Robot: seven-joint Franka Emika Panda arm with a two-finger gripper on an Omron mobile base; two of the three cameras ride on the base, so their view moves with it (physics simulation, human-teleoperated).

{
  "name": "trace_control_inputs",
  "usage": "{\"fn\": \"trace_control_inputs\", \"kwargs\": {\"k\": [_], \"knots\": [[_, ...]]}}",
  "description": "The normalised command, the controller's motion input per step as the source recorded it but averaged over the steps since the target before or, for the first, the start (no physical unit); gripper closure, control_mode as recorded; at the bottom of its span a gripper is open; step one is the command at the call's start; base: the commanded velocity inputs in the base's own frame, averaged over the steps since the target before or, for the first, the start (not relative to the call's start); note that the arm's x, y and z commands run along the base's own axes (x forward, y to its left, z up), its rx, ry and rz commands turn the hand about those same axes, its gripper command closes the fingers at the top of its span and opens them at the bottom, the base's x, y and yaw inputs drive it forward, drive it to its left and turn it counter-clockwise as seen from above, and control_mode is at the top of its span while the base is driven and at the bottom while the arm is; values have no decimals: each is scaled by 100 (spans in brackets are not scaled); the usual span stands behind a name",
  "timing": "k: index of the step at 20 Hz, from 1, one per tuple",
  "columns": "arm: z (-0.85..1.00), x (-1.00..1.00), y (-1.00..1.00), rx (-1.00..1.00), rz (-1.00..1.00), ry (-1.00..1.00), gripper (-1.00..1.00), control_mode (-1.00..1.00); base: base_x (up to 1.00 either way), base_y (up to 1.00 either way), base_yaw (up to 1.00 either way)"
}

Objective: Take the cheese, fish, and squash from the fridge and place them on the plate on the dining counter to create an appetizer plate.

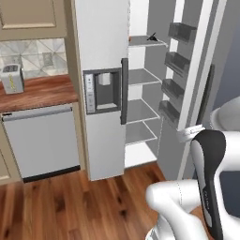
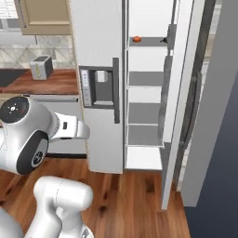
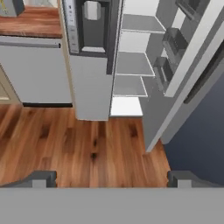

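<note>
Your gripper (image 3: 112,177) hangs with jaws spread wide and empty over the wood floor (image 3: 78,144), short of the fridge (image 2: 100,93), whose right door stands open. On its upper shelf, the squash (image 2: 136,39) shows from the right base; the fish (image 1: 152,37) is a dark speck; cheese unclear.

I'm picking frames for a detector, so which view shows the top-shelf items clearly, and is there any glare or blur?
Right base view: the squash reads as a distinct orange lump and the fish as a small dark speck on the fridge top shelf; left base view: the fish is a tiny dark shape; hand view: flat, even render lighting, no glare, slightly soft edges.
</note>
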Motion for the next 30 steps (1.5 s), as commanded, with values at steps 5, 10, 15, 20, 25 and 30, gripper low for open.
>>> {"fn": "trace_control_inputs", "kwargs": {"k": [5, 10, 15, 20, 25, 30], "knots": [[0, 0, 0, 0, 0, 0, -100, 100, 39, -52, 0], [0, 0, 0, 0, 0, 0, -100, 100, 47, -34, 0], [0, 0, 0, 0, 0, 0, -100, 100, 89, 0, 0], [0, 0, 0, 0, 0, 0, -100, 100, 96, 0, 0], [0, 0, 0, 0, 0, 0, -100, 100, 67, -20, 0], [0, 0, 0, 0, 0, 0, -100, 100, 58, -23, 0]]}}
